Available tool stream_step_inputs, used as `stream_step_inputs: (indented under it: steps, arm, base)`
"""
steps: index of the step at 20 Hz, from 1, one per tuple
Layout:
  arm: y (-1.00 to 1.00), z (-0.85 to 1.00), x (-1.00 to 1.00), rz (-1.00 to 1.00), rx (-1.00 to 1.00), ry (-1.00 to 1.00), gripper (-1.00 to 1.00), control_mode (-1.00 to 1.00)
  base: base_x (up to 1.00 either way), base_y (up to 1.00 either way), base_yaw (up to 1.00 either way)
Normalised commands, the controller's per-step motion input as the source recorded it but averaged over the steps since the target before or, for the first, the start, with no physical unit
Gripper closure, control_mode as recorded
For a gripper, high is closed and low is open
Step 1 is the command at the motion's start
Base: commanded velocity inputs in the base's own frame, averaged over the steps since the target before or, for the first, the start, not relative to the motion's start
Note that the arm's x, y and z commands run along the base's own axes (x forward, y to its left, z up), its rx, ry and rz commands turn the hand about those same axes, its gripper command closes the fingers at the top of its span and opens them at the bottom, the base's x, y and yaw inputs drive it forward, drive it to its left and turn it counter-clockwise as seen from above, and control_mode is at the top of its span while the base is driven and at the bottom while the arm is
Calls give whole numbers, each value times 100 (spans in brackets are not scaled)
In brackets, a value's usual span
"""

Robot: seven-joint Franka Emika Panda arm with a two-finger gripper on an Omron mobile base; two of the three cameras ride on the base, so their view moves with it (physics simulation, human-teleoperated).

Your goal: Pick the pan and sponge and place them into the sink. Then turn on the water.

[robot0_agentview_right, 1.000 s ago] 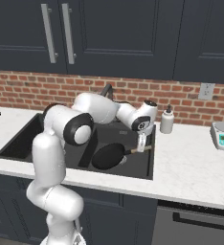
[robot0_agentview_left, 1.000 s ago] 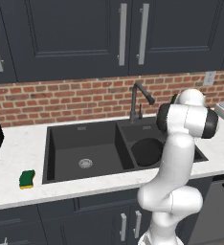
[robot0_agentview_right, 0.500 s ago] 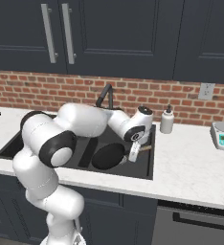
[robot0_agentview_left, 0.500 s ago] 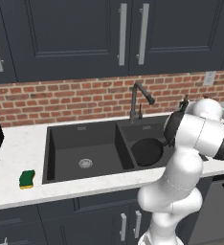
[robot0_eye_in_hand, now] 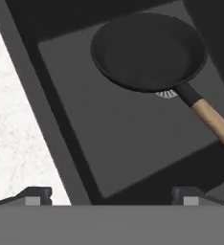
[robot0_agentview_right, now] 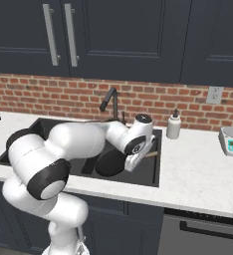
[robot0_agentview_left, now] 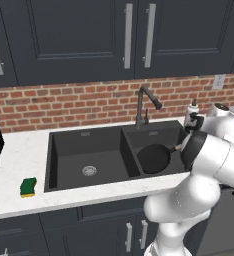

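Resting in the right basin of the black sink (robot0_agentview_left: pixel 84 150), the pan (robot0_eye_in_hand: pixel 147 50) lies flat, partly covering the silver drain (robot0_eye_in_hand: pixel 167 94), its tan handle seemingly propped on the basin's edge. Above it the pincer (robot0_eye_in_hand: pixel 111 194) hangs with jaws spread wide, empty. On the white table (robot0_agentview_left: pixel 19 150), left of the sink, sits the green-topped sponge (robot0_agentview_left: pixel 28 187). A dark gooseneck faucet (robot0_agentview_left: pixel 145 103) stands behind the basins.
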Motion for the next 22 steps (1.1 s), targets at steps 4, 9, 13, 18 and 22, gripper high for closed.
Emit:
stream_step_inputs:
  steps: [4,9,13,18,22]
  arm:
    - [29,5,-7,-70,3,0,-100,-100]
    - [34,11,-14,-80,9,-1,-100,-100]
    - [32,20,-51,-76,15,-4,-100,-100]
    - [57,54,-77,-59,19,-12,-100,-100]
    - [99,40,-19,-18,8,-10,-100,-100]
  base:
    - [0,0,0]
    - [0,0,0]
    - [0,0,0]
    - [0,0,0]
    - [0,0,0]
